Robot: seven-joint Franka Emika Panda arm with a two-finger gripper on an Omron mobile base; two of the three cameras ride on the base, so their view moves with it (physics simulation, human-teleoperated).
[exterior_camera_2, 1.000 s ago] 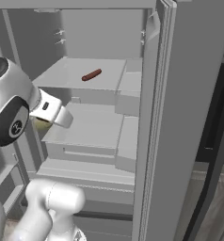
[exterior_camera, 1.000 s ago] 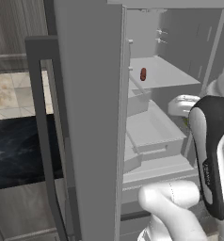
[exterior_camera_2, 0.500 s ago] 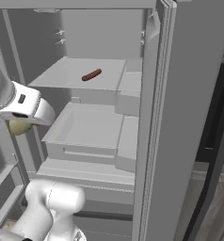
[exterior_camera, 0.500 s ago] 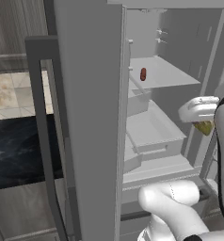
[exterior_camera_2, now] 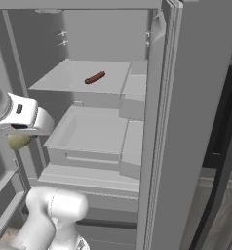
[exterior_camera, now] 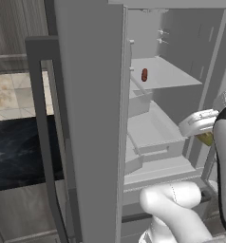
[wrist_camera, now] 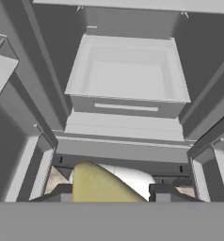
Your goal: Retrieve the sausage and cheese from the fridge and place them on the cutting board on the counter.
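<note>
Yellow cheese (wrist_camera: pixel 100 184) sits clamped in our gripper (wrist_camera: pixel 109 194), near the open fridge (exterior_camera_2: pixel 186 122). We see the sausage (exterior_camera_2: pixel 94 77) on the far shelf (exterior_camera_2: pixel 69 78)

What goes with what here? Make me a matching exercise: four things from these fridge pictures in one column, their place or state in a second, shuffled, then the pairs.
Things:
1. sausage
2. cheese
3. fridge
4. hand

Place or state:
A. door swung open
B. lying on the upper shelf inside
C. closed around a yellow chunk, out in front of the shelves
D. held between two dark finger tips

Pairs: 1-B, 2-D, 3-A, 4-C
</note>
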